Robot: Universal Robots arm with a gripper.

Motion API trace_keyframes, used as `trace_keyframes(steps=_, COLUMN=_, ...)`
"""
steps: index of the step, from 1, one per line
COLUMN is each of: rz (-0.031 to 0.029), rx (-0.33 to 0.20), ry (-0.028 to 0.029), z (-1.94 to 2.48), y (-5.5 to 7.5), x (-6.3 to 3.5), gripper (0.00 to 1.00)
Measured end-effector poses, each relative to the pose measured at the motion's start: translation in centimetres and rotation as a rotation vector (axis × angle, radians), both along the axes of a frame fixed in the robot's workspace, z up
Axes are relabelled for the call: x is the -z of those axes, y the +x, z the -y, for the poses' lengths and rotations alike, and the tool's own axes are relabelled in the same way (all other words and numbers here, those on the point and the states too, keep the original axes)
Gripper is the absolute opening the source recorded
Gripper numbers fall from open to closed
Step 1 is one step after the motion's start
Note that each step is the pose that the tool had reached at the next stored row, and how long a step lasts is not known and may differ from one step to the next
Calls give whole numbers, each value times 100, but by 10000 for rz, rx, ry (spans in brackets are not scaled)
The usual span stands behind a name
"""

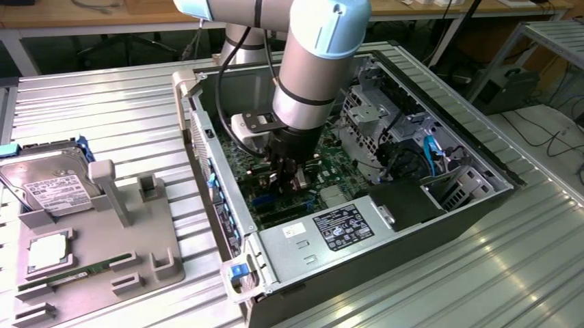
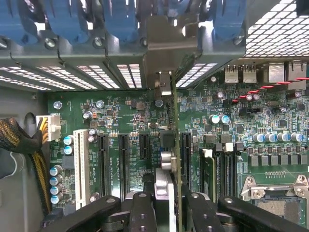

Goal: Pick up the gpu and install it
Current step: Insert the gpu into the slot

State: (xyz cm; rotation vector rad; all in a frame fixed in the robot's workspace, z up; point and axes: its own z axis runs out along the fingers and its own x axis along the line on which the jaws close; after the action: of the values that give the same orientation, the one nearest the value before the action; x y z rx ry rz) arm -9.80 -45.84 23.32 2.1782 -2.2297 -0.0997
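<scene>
As the arm hangs inside the open computer case (image 1: 474, 160), the gripper (image 1: 286, 179) sits low over the motherboard (image 1: 245, 164) at the centre of the exterior view, with the power supply (image 1: 340, 229) at five o'clock from it. From the wrist, the gripper (image 2: 169, 205) has its fingers (image 2: 143, 210) closed on the gpu (image 2: 176, 145), which is upright and seen edge-on, its silver bracket (image 2: 163, 84) at the rear slot openings. The card's lower edge runs along a black expansion slot (image 2: 185, 150) — seated or just above it, I can't quite tell. At eight o'clock from the case, the grey tray (image 1: 150, 263) holds the hard drive (image 1: 50, 188) and memory stick (image 1: 78, 275).
</scene>
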Motion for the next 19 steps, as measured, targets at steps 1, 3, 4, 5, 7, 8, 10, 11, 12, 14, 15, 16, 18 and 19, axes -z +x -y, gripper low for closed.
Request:
trace_keyframes(steps=1, rz=0, rx=0, ry=0, z=0, y=0, x=0, gripper=29)
trace_keyframes(steps=3, rz=0, rx=0, ry=1, z=0, y=0, x=0, gripper=29)
trace_keyframes(steps=4, rz=0, rx=0, ry=0, z=0, y=0, x=0, gripper=29)
trace_keyframes(steps=5, rz=0, rx=-1, ry=0, z=0, y=0, x=0, gripper=29)
trace_keyframes(steps=7, rz=1, rx=-2, ry=-1, z=0, y=-3, x=0, gripper=29)
trace_keyframes(steps=8, rz=1, rx=-1, ry=0, z=0, y=-6, x=0, gripper=29)
trace_keyframes(steps=10, rz=0, rx=-1, ry=-1, z=0, y=-11, x=4, gripper=29)
trace_keyframes(steps=11, rz=-1, rx=0, ry=-1, z=0, y=-11, x=7, gripper=29)
trace_keyframes(steps=12, rz=-1, rx=-1, ry=-1, z=0, y=-12, x=8, gripper=29)
trace_keyframes(steps=14, rz=-2, rx=-2, ry=0, z=0, y=-14, x=15, gripper=29)
trace_keyframes(steps=15, rz=-2, rx=-1, ry=0, z=0, y=-16, x=18, gripper=29)
trace_keyframes(steps=16, rz=-7, rx=2, ry=-1, z=0, y=-20, x=20, gripper=29)
trace_keyframes(steps=18, rz=-5, rx=-1, ry=-3, z=0, y=-21, x=28, gripper=29)
trace_keyframes(steps=19, rz=-5, rx=0, ry=-2, z=0, y=-21, x=33, gripper=29)
